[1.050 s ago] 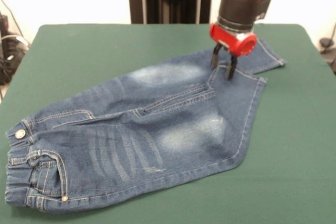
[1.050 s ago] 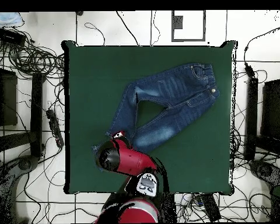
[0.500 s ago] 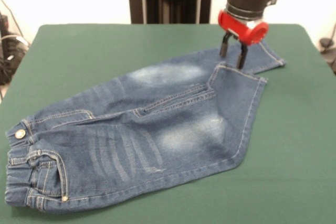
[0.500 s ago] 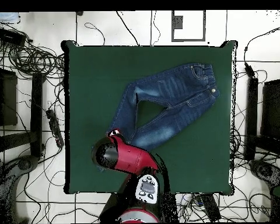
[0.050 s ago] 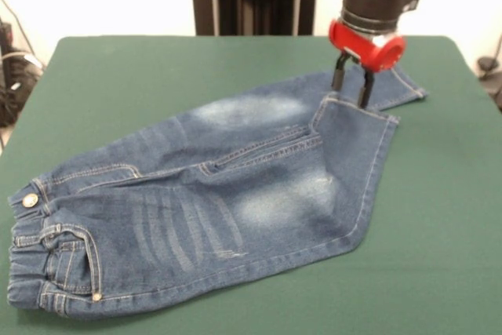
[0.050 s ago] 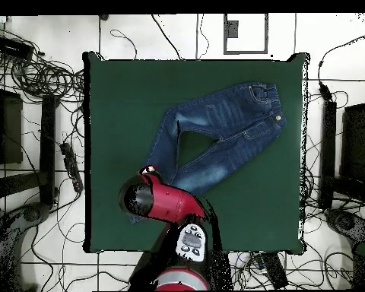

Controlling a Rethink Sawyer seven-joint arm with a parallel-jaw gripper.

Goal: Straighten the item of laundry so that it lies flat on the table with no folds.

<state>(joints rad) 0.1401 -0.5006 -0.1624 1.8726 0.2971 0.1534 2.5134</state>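
Green table (image 5: 118, 84) among floor cables (image 6: 41, 76)

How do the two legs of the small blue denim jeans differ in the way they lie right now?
On the small blue denim jeans, the far leg runs out straight to its hem by the open tool, while the near leg bends, its hem turned toward the far one. The tool hovers over the near leg, not the far. Both show faded pale patches.

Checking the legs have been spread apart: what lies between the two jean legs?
In the overhead view, a wedge of bare table cloth shows between the legs of the jeans. The front view hides that gap.
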